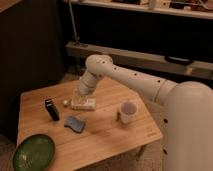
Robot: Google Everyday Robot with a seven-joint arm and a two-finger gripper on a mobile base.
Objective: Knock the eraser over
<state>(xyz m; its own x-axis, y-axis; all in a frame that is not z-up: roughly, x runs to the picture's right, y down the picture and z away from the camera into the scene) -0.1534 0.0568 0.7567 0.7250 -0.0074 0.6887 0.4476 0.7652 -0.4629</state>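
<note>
The eraser is a small black slab standing upright and a little tilted on the left part of the wooden table. My gripper hangs at the end of the white arm over the flat white block with dots, about a hand's width to the right of the eraser and apart from it.
A blue-grey soft pad lies in front of the eraser. A white cup stands at the right of the table. A green plate sits at the front left corner. A small pale ball lies next to the white block. Dark shelving stands behind the table.
</note>
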